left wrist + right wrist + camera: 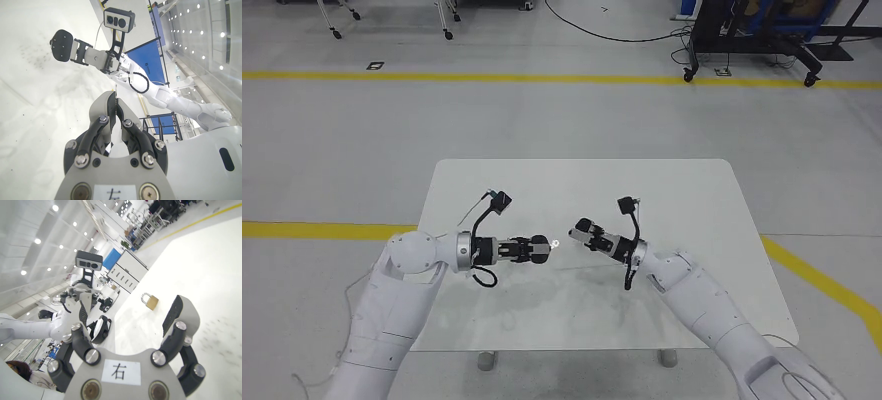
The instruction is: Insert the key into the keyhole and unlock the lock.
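My left gripper [115,98] is shut on a thin silver key [116,91], whose round head sticks out past the fingertips. From above, the key's head points toward my right gripper [580,231], a short gap away over the middle of the white table [682,190]. My right gripper [130,306] stands open with nothing between its fingers. A brass padlock [150,301] with a silver shackle lies on the table beyond the right gripper, near a table edge. The left wrist view has the right gripper [62,46] ahead of the key.
The table top carries faint dark scuff marks [36,58]. Yellow floor lines [542,78] run behind and beside the table. Wheeled racks [762,40] stand far back on the floor.
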Tool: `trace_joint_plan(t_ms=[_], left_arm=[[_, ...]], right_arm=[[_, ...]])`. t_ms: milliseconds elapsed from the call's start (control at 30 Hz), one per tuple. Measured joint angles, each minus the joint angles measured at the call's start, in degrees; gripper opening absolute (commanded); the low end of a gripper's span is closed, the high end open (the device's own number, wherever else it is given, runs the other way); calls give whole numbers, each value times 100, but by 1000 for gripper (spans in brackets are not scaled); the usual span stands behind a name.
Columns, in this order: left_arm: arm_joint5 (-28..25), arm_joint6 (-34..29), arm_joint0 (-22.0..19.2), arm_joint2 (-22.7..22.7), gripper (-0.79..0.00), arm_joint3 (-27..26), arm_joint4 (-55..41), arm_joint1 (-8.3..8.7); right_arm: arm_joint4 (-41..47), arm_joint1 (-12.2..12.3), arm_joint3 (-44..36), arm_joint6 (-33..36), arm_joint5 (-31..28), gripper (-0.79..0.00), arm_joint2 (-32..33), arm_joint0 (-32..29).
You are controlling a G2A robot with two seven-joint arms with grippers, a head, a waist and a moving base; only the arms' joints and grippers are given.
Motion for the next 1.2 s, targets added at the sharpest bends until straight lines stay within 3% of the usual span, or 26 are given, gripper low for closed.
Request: trace_joint_plan(t_ms=[67,167,233,300,567,833,1200], left_arm=[[-4,-264,-88,143,-785,59,267,22],[10,-630,-177,343,-785,87,381,35],[-19,-762,-232,397,-785,134,313,48],[-44,-788,-256,415,-785,178,189,54],[-54,-855,-391,599,-785,336,10,78],[-30,-690,-517,786,-785,449,155,101],[-49,-568,-605,877,-785,540,95,150]], right_arm=[[488,32,-117,586,-253,-22,-12,-72],[1515,106,-148,1668,-277,-169,-9,-42],[2073,158,-178,2392,-88,-342,-14,30],[2315,203,-280,2724,137,-406,-50,64],[2156,347,-511,3014,439,-413,-451,159],[2620,410,-476,3012,436,-459,-767,273],[2852,476,-400,3070,495,-591,-1161,470]])
